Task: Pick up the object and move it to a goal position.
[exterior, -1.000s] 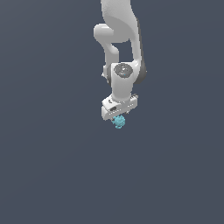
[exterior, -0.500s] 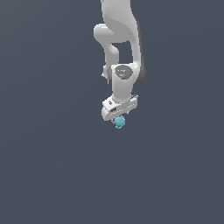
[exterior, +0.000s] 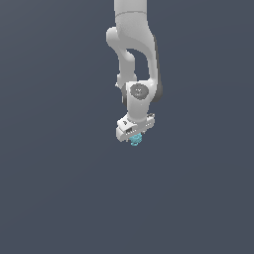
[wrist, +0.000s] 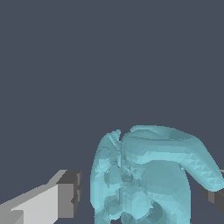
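Wrist view, nearest: the light-blue, lumpy, irregular blob (wrist: 148,175) filled the space between the two claw fingers. One white finger with a dark grey pad (wrist: 70,194) stood just beside the blob on one side, a narrow strip of background showing between pad and blob. The other dark pad (wrist: 215,196) was visible only as a sliver at the frame edge, where the blob's curved outer lobe reached it. Whether either pad pressed on the blob could not be told from this view. The blob's surface appeared faceted and translucent, with a rounded arch over a mass of smaller lumps. Behind it lay only a flat, uniform dark grey-blue background.

Exterior view, farther: the white claw (exterior: 135,135) pointed downward at the end of the white, jointed robot arm (exterior: 133,54), which descended from the 12 o'clock edge of the frame. The blob (exterior: 136,140) showed as a tiny cyan speck at 6 o'clock of the claw body, directly under it and touching its lower end, far smaller than the claw. At this size the fingers could not be made out separately, so their spread and grip stayed undetermined. No bench edge or other surface was distinguishable in the grey-blue field around arm and blob.
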Available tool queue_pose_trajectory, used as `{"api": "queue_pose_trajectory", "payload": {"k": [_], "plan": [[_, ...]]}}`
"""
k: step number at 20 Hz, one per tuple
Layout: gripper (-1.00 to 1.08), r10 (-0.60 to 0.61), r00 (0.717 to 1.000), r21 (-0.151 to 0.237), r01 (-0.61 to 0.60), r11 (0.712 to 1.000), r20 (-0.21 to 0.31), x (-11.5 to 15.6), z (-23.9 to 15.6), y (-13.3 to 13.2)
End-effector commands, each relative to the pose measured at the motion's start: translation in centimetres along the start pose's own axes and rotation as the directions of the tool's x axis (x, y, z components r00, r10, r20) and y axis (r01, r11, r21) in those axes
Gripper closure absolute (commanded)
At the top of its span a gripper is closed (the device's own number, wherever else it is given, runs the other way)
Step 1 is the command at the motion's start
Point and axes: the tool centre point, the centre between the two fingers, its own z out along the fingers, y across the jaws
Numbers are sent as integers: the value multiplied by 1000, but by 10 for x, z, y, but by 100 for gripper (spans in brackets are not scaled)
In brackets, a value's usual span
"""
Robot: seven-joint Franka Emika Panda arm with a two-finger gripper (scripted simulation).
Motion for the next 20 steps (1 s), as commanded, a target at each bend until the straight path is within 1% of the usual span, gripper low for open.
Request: {"api": "queue_pose_trajectory", "payload": {"k": [1,2,3,14,17,20], "plan": [[-92,0,1000,-1,0,1000,-1,0,4,0],[-92,0,1000,-1,0,1000,-1,1,4,0],[108,0,1000,-1,0,1000,-1,1,4,0],[108,0,1000,-1,0,1000,-1,0,3,0],[108,0,1000,-1,0,1000,-1,1,3,-5],[108,0,1000,-1,0,1000,-1,3,2,-17]]}}
